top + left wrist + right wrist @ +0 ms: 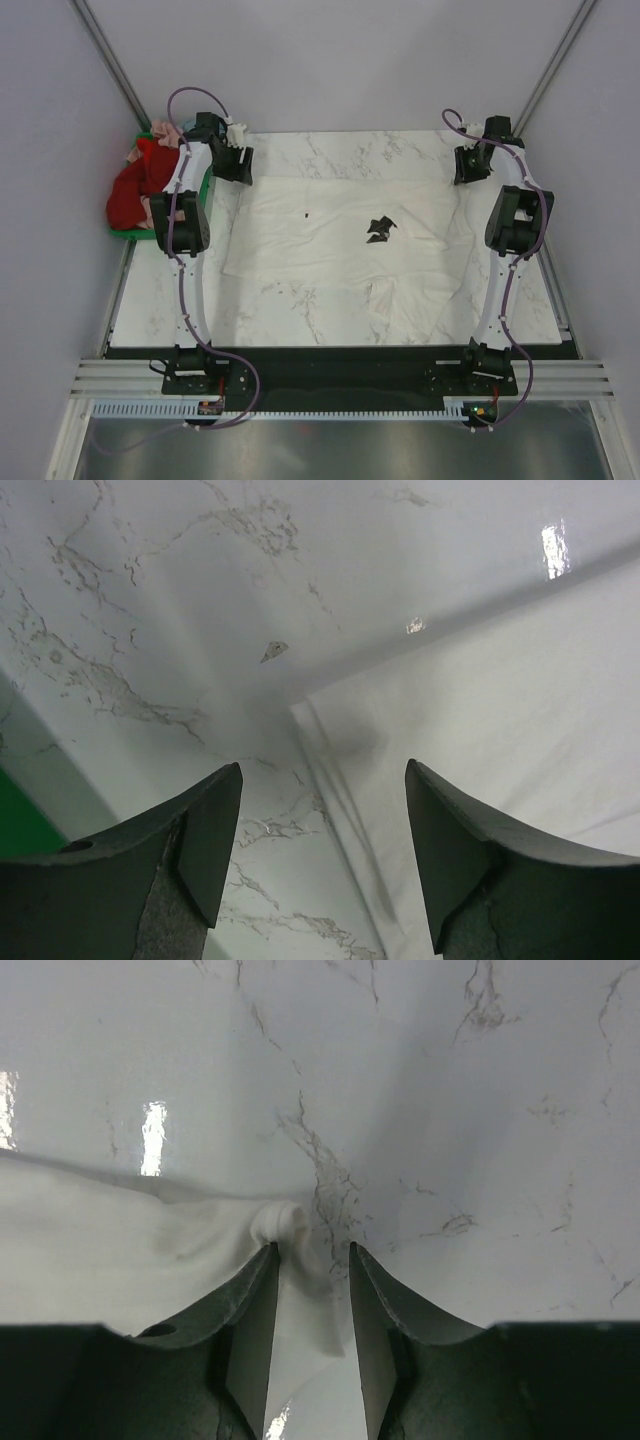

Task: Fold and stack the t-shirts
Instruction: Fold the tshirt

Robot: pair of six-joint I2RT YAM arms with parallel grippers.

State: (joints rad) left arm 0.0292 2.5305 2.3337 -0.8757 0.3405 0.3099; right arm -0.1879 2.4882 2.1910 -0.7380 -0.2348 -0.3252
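A cream-white t-shirt (330, 245) with a small black chest print (380, 228) lies spread flat on the marble table. My left gripper (232, 162) hovers at its far left corner with jaws wide open and empty; in the left wrist view the shirt's corner (330, 730) lies just ahead of the gripper (322, 770). My right gripper (468, 165) is at the far right corner. In the right wrist view its jaws (312, 1248) stand narrowly apart, with a bunched bit of the shirt's edge (282, 1222) lying between them against the left finger.
A green crate (205, 188) sits on the table's far left corner and holds a red shirt (130, 195) and a pink one (165, 130). The crate's green also shows in the left wrist view (20, 825). Grey walls close in on both sides.
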